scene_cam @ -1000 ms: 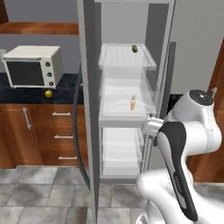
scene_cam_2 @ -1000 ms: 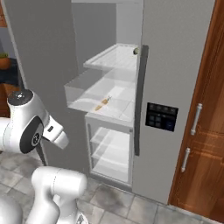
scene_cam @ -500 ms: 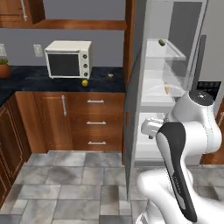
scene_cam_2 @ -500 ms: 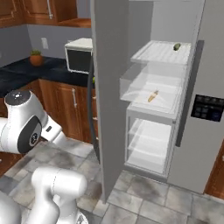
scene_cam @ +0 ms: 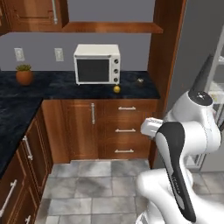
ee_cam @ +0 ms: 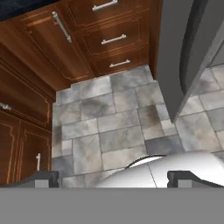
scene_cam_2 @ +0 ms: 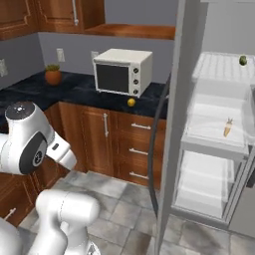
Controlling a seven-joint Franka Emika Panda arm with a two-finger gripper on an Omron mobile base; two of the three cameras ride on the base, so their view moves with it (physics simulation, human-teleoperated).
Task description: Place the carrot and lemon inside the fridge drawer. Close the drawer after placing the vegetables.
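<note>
- Gripper (ee_cam: pixel 112 178) is hanging low over the floor tiles, jaws spread wide, carrying nothing.
- Base is swinging left: counter and toaster oven (scene_cam: pixel 97 64) now sit mid-frame; a second ago the fridge filled both base views.
- Lemon (scene_cam: pixel 117 89) is resting on the dark counter in front of the oven.
- Carrot (scene_cam_2: pixel 227 128) is already lying in the drawer (scene_cam_2: pixel 217 125), which is standing open.
- Judgement: lemon pickup comes next.
</note>
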